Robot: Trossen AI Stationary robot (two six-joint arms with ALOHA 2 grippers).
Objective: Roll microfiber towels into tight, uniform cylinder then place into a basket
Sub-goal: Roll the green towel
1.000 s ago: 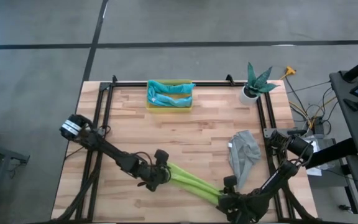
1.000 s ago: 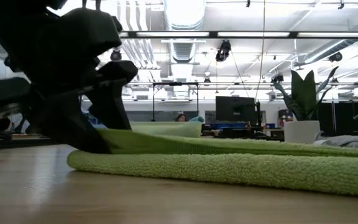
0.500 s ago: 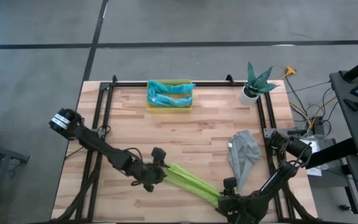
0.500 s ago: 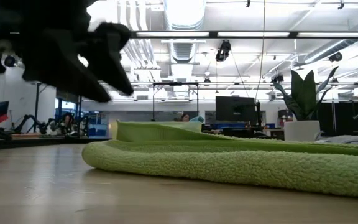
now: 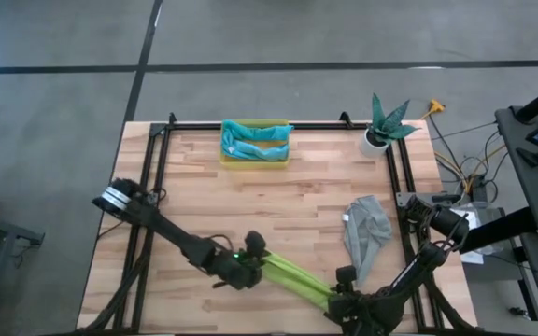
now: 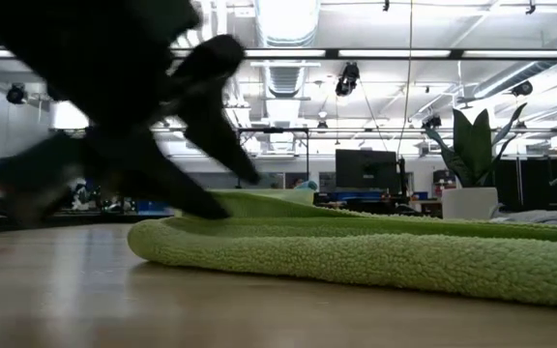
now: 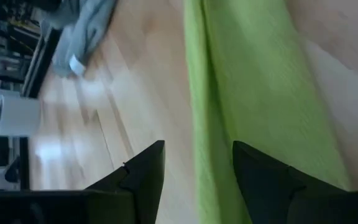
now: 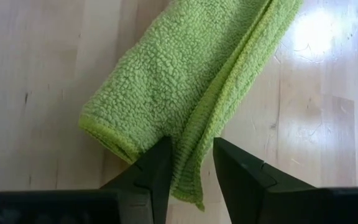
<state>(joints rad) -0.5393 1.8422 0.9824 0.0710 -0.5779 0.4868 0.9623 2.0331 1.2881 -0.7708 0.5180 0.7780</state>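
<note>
Rolling looks like the step in hand: the lime green towel [image 5: 292, 276] lies as a long folded strip on the near part of the wooden worktop [image 5: 297, 201], with the right gripper [image 8: 189, 163] pinching its near end between narrow jaws and the left gripper [image 5: 250, 261] at the far end, jaws apart straddling the cloth, so next I'd guess that end needs a firm pinch before winding. Further back the grey towel [image 5: 366, 230] sits crumpled, then the yellow basket [image 5: 255, 161] holding teal cloth, beside a potted plant [image 5: 381, 126], bare concrete floor beyond.
</note>
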